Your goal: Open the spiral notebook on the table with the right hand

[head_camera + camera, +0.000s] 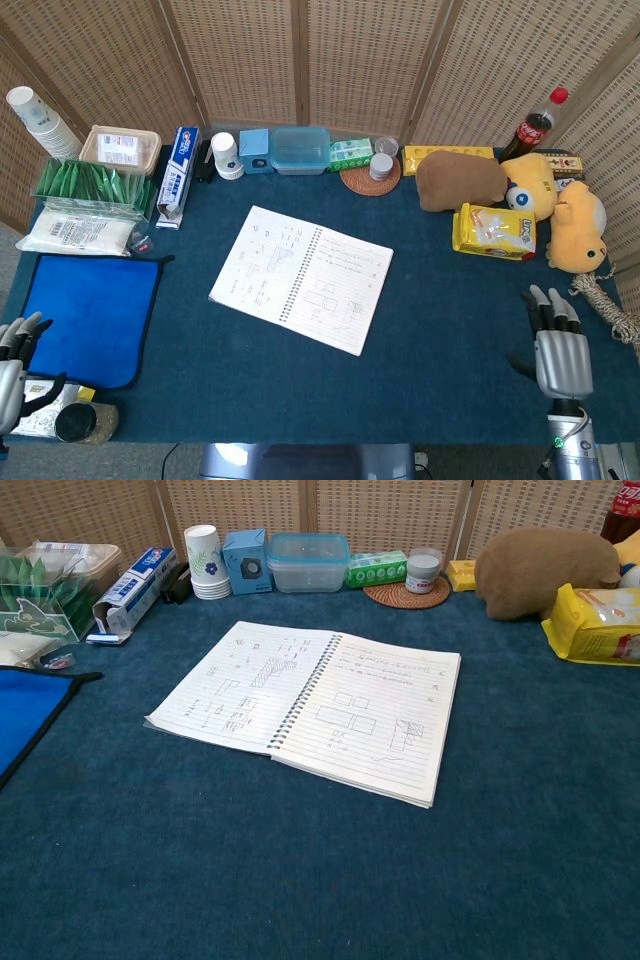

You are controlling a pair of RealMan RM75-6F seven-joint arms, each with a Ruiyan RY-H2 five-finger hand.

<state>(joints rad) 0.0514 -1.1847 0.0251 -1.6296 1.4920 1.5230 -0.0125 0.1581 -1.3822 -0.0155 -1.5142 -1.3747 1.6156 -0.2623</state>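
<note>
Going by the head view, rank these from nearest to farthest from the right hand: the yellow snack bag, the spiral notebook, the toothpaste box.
From the right hand, at the table's near right corner:
1. Yellow snack bag, just beyond the hand on the right side.
2. Spiral notebook, lying open at the table's middle.
3. Toothpaste box, far back on the left.
</note>
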